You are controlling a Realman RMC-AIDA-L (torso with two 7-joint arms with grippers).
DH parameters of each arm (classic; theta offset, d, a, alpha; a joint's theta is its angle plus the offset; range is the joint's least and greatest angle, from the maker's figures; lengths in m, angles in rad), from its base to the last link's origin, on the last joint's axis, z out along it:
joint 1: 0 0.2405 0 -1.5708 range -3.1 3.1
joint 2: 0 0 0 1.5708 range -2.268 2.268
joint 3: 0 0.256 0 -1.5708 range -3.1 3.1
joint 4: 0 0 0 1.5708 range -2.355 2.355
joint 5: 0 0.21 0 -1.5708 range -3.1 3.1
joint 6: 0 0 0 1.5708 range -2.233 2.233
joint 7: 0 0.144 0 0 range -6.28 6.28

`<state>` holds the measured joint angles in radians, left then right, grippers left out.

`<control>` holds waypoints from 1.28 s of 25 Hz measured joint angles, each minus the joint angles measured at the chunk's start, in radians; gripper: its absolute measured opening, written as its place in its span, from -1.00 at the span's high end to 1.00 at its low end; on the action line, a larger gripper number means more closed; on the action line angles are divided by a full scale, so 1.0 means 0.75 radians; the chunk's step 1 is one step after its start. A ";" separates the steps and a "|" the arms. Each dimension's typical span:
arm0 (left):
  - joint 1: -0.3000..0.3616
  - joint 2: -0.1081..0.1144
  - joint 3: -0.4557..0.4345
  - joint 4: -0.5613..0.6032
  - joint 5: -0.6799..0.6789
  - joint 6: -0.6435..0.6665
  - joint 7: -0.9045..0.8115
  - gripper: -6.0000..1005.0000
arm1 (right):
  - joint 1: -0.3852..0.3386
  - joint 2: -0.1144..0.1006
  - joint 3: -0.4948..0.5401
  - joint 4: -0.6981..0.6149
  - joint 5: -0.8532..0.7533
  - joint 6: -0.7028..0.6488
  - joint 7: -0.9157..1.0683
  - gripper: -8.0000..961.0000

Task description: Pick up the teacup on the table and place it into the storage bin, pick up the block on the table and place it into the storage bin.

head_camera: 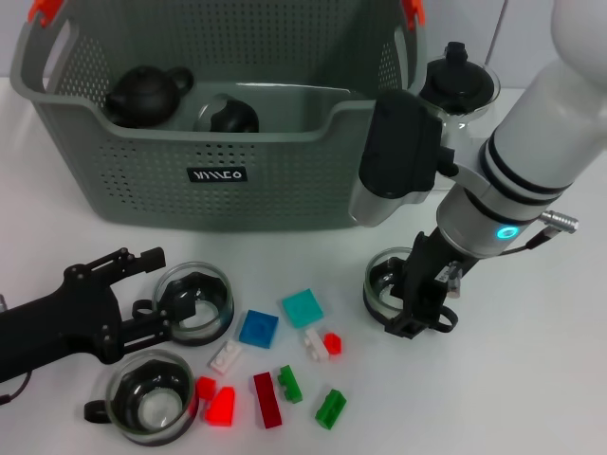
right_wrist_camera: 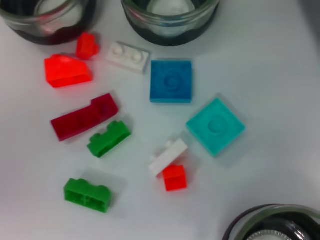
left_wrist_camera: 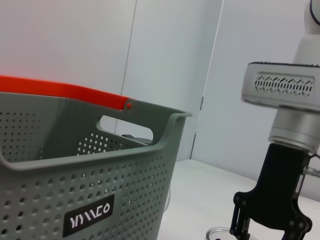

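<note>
Right claw (head_camera: 422,308) straddles the clear glass teacup (head_camera: 387,284) at desk centre-right, jaws apart, not clamped. Large grey perforated storage bin (head_camera: 218,175) lies toward 11 o'clock from it. Left claw (head_camera: 142,289), parted, sits beside another glass cup (head_camera: 196,301); small plastic blocks (head_camera: 258,328) lie between.

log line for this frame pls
right gripper: on glass teacup, grip unclear | left gripper: open at teacup | blocks: on table | storage bin: black teapot inside
</note>
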<state>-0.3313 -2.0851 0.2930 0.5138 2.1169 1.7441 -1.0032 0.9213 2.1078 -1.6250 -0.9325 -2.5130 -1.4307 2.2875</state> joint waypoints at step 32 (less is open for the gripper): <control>0.016 -0.003 0.000 0.000 0.000 0.008 0.000 -0.55 | -0.107 -0.014 0.367 -0.370 0.180 -0.434 -0.111 0.86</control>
<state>-0.3191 -2.0876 0.2930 0.5139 2.1169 1.7505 -1.0032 0.8410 2.0974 -1.3495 -1.2100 -2.3777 -1.7563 2.2042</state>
